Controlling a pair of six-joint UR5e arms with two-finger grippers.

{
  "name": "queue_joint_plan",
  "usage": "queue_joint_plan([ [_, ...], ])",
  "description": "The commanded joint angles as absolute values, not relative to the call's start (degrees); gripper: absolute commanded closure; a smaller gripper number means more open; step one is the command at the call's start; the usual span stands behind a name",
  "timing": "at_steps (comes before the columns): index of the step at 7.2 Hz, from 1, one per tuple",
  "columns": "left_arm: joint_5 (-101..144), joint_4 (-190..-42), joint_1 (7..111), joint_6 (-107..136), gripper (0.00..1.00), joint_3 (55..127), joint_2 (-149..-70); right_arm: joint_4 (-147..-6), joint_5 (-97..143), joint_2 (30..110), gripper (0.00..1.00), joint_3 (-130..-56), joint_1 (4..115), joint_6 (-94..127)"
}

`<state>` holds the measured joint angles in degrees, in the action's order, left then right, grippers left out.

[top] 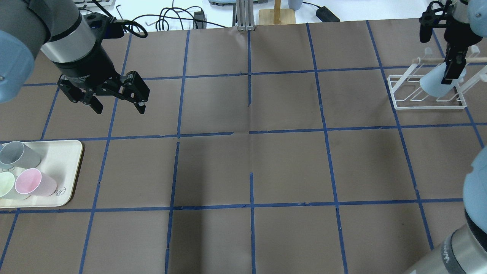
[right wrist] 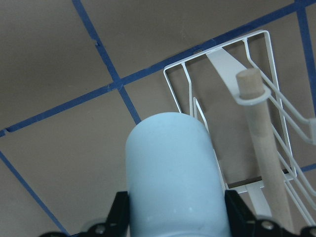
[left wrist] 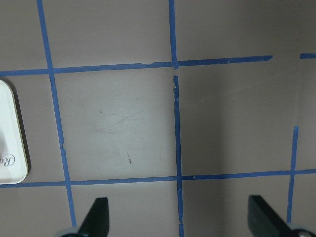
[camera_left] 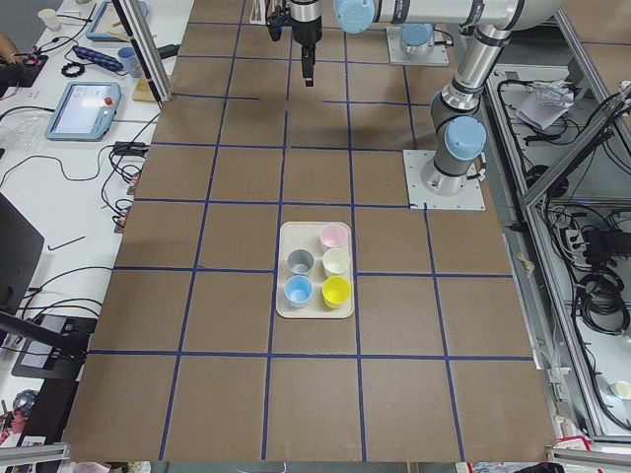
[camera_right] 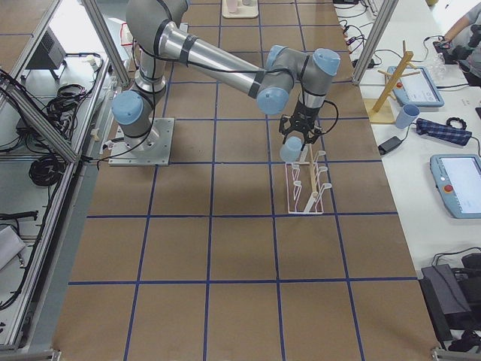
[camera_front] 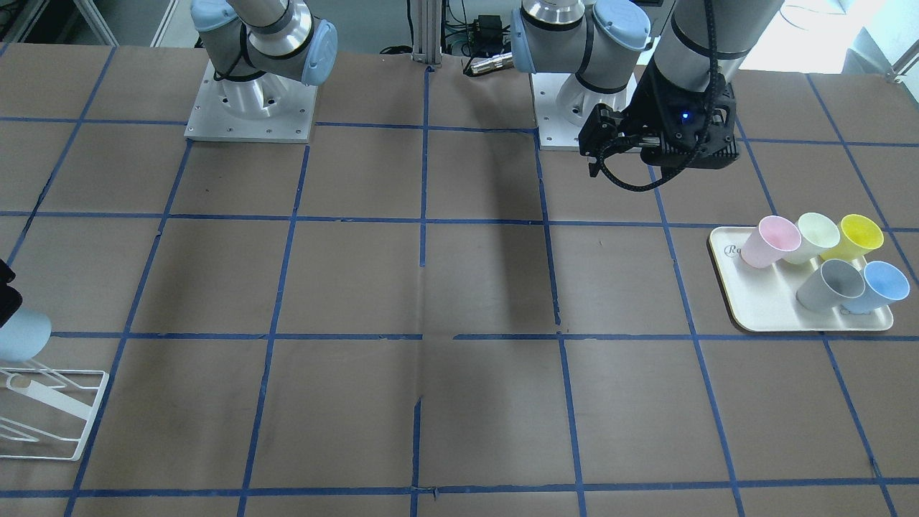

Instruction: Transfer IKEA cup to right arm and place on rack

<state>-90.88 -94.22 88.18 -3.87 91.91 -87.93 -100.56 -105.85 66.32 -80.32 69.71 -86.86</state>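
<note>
The pale light-blue IKEA cup (top: 435, 84) is held tilted over the white wire rack (top: 403, 103) at the table's far right. My right gripper (top: 453, 72) is shut on it. In the right wrist view the cup (right wrist: 173, 168) fills the space between the fingers (right wrist: 117, 213), with the rack (right wrist: 217, 57) below. In the front-facing view the cup (camera_front: 21, 334) sits at the left edge above the rack (camera_front: 75, 424). I cannot tell whether the cup touches the prongs. My left gripper (top: 120, 109) is open and empty above the table, also seen in the left wrist view (left wrist: 178, 219).
A cream tray (camera_front: 761, 309) at the robot's left holds pink (camera_front: 770, 240), pale green (camera_front: 815, 235), yellow (camera_front: 856, 235), grey (camera_front: 831, 284) and deeper blue (camera_front: 879, 286) cups. A wooden dowel (right wrist: 261, 138) runs along the rack. Blue tape lines grid the brown tabletop.
</note>
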Motion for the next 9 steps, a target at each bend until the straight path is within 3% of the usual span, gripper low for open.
queue_joint_plan([
  [1, -90.9, -94.0, 88.0, -3.9, 0.0, 91.9, -88.0, -100.0, -105.8, 66.4, 0.0, -80.2, 69.7, -86.5],
  [5, -90.8, -94.0, 88.0, -3.8, 0.0, 91.9, -88.1, -99.9, -104.6, 66.9, 0.0, -77.8, 69.9, -85.7],
  [7, -90.5, -94.0, 88.0, -3.8, 0.0, 91.7, -88.1, -99.1, -94.3, 69.1, 0.0, -74.4, 70.7, -76.2],
  [9, -90.4, -94.0, 88.0, -3.7, 0.0, 91.8, -87.9, -99.1, -92.6, 72.8, 0.0, -74.3, 78.4, -57.9],
])
